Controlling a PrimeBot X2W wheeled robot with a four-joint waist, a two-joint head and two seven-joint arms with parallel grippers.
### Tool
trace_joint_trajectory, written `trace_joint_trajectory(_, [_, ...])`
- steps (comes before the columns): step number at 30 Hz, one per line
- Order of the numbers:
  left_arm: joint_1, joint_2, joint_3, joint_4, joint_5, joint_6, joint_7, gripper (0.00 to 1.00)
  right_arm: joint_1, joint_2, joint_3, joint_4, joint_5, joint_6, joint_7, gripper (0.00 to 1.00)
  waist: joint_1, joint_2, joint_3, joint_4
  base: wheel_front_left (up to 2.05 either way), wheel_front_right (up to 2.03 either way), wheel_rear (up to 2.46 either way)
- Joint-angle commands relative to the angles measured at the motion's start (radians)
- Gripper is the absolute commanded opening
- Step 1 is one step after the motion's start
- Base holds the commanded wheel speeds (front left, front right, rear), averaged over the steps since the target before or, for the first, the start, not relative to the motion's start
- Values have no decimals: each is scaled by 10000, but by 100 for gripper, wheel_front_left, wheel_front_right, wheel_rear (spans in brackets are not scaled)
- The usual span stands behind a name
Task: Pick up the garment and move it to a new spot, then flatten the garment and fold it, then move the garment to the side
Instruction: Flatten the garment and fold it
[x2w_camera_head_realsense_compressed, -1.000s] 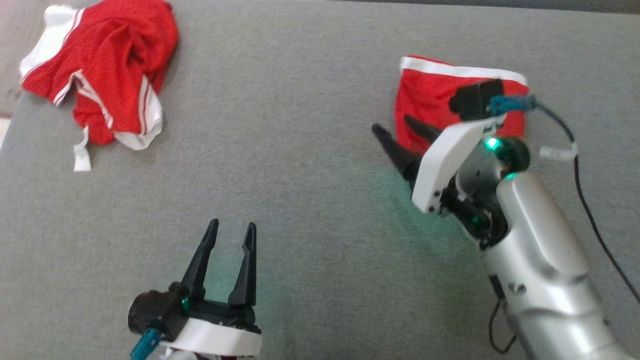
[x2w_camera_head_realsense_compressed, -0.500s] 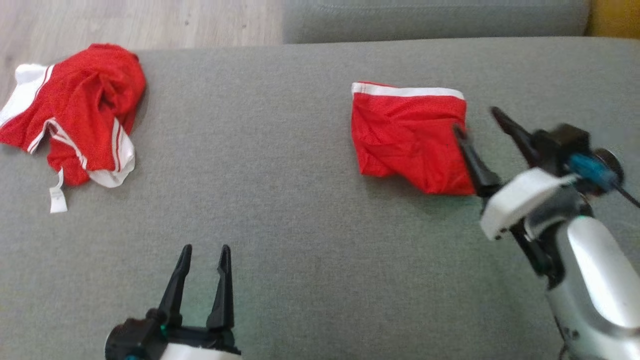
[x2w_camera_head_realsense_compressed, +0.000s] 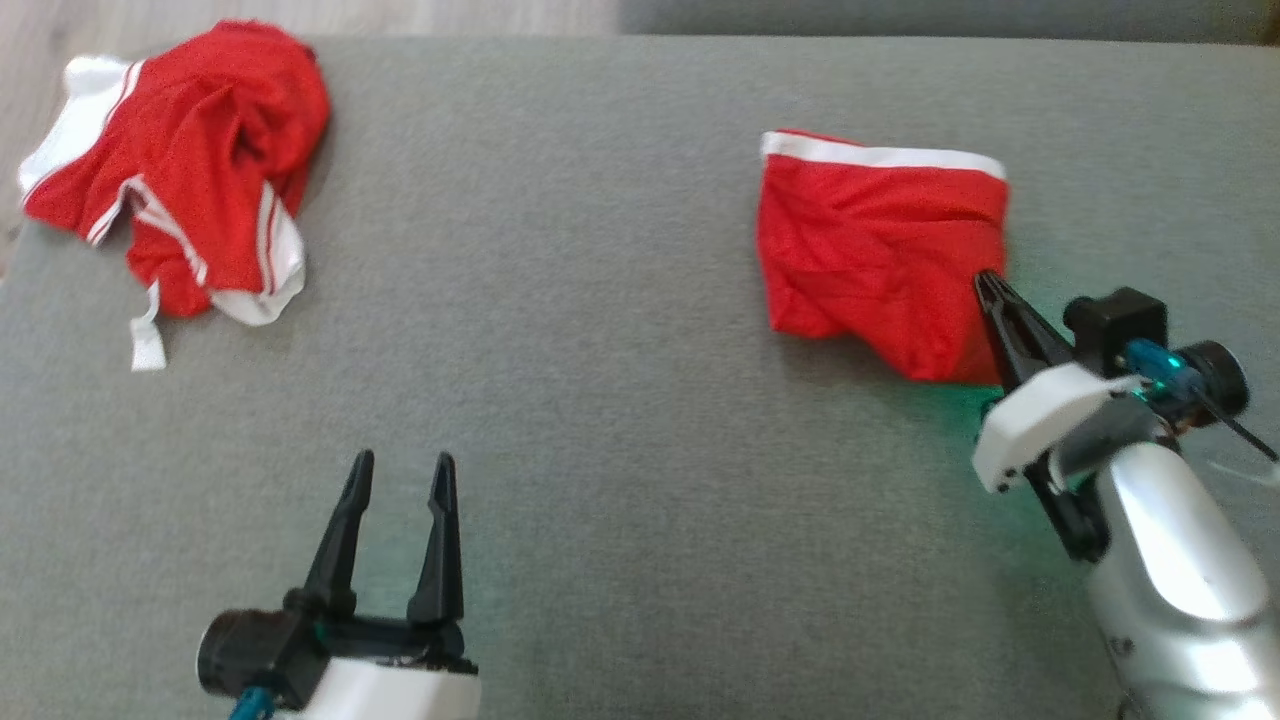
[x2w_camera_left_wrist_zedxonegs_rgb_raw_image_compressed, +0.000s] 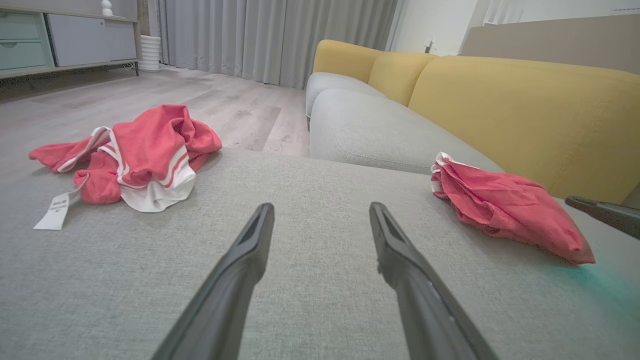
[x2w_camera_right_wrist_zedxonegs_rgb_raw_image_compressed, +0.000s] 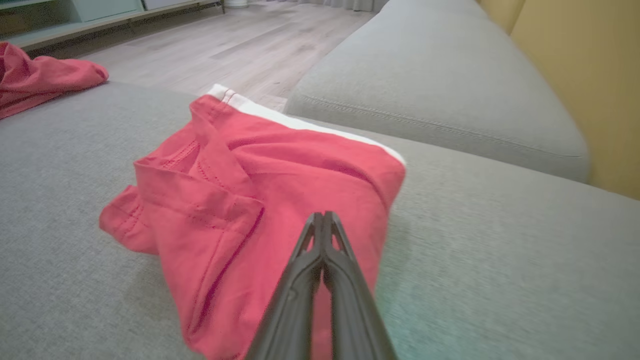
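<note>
A broad grey cushion (x2w_camera_head_realsense_compressed: 620, 400) takes up most of the space in front of the robot. Past its far edge there is pale wooden floor (x2w_camera_left_wrist_zedxonegs_rgb_raw_image_compressed: 150, 95), and a yellow-backed sofa (x2w_camera_left_wrist_zedxonegs_rgb_raw_image_compressed: 525, 110) runs along the right. At the cushion's far left corner sits a crumpled red garment (x2w_camera_head_realsense_compressed: 200, 170) with white stripes, bunched in a heap. Its white label (x2w_camera_head_realsense_compressed: 147, 350) trails out flat toward the robot. Well apart from it, on the right half of the cushion, lies the folded garment (x2w_camera_head_realsense_compressed: 870, 240). It is a rough red rectangle with a white band along its far edge, a little rumpled and thicker at the near corner. The silver right arm (x2w_camera_head_realsense_compressed: 1170, 560) reaches in from the lower right. The right jaws are pressed together into a single dark point at the near right edge of the folded garment, and from the wrist they lie over the red cloth. Whether any cloth is caught between them I cannot tell. A green glow tints the cushion just beside that arm. The left arm (x2w_camera_head_realsense_compressed: 400, 690) sits low at the near edge, and the left jaws are spread and hold nothing, pointing across bare cushion well short of either garment.
</note>
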Motion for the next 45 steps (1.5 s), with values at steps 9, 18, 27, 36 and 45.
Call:
trace_joint_trajectory(9, [-463, -18, 281, -194, -198, 85, -53, 100, -1149, 908, 949, 1687, -378, -7, -761, 0, -1, 0, 327, 711, 0, 0, 0])
trace_joint_trajectory(18, [-344, -18, 270, -185, -340, 226, -53, 100, -1364, 1358, 2832, 2248, -140, -7, -1224, 0, -1, 0, 127, 736, 0, 0, 0])
trace_joint_trajectory(27, [-145, -18, 289, -179, -355, 270, -53, 100, -1398, 1476, 4087, 2698, -255, -7, -1359, 0, -1, 0, -229, 321, 0, 0, 0])
trace_joint_trajectory(36, [156, -18, 625, -120, -299, 311, -53, 100, -807, 1263, 3709, 2144, 128, -7, -2078, 19, -1, 0, -956, -88, 0, 0, 0])
trace_joint_trajectory(45, [731, -18, 1075, 0, 169, 159, -53, 100, 1560, 830, 897, 348, -228, -7, -2461, 100, -1, 0, -1906, -328, 0, 0, 0])
